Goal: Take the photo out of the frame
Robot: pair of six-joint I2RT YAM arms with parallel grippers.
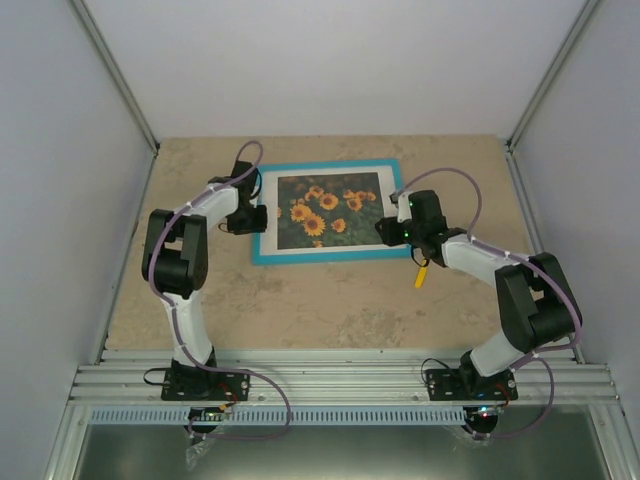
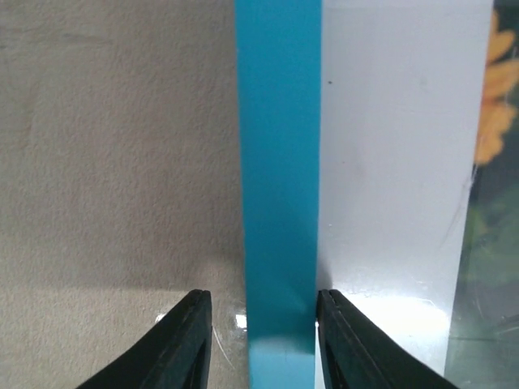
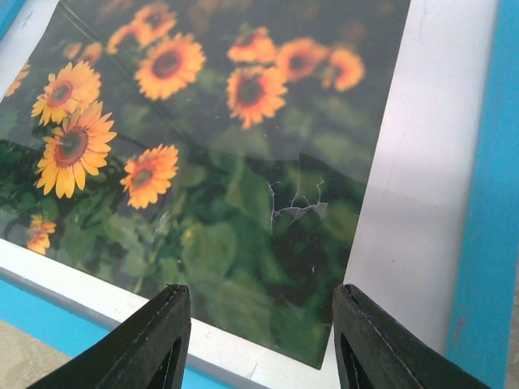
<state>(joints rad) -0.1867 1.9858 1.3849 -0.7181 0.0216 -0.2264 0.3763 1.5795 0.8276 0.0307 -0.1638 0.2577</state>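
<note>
You see the frame [image 1: 330, 258] lying flat and face up on the table [image 1: 330, 310]. The photo [image 3: 211, 162] is inside the frame, in its middle, and the white mat [image 2: 389, 162] lies between the photo and the turquoise border. Your left gripper [image 2: 263, 324] is low at the left side of the frame. Its jaws are apart and stand on both sides of the left border bar. One finger [image 2: 190, 340] is over the table with a gap to the bar, and the other is at the inner edge of the bar, over the mat. Your right gripper [image 3: 263, 324] is over the right part of the frame, at the photo corner nearest the arm bases. Its jaws are also apart and hold nothing. Its fingertips do not touch the surface.
</note>
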